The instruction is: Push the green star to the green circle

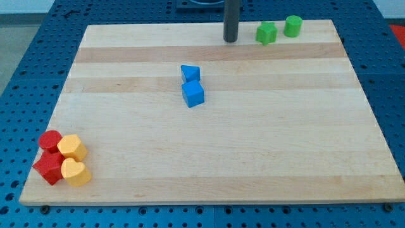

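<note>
where the rod comes down at the top centre of the frame, my tip point(230, 40) rests on the board point(253, 152) near its top edge. there is no gripper on this arm, only the bare rod, so nothing is held. the tip stands just left of the green star point(266, 32), with a small gap of bare wood between them; not touching.

the green star sits in the upper right of the frame, near the board's top edge. the green circle point(293, 26) is just to its right and slightly higher, a narrow gap between the two.

toward the centre, a little left of the tip and lower, a blue triangle point(190, 73) sits touching a blue cube point(193, 94) directly below it.

lower left corner of the frame: four blocks clustered in contact. red circle point(50, 140) at top left, yellow hexagon point(73, 147) to its right, red star point(48, 167) below, yellow heart point(76, 172) at bottom right.
</note>
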Action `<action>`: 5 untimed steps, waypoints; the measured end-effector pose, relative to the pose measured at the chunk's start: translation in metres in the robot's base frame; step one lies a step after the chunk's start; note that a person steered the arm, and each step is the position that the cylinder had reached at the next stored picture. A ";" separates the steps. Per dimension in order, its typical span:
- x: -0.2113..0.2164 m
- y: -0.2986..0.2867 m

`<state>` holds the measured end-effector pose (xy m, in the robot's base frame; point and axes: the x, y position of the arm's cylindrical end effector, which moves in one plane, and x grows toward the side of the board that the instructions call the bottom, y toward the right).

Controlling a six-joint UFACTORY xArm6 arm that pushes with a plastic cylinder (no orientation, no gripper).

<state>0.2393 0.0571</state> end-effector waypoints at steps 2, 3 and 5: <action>-0.003 0.044; -0.002 0.044; 0.025 0.020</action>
<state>0.2641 0.0775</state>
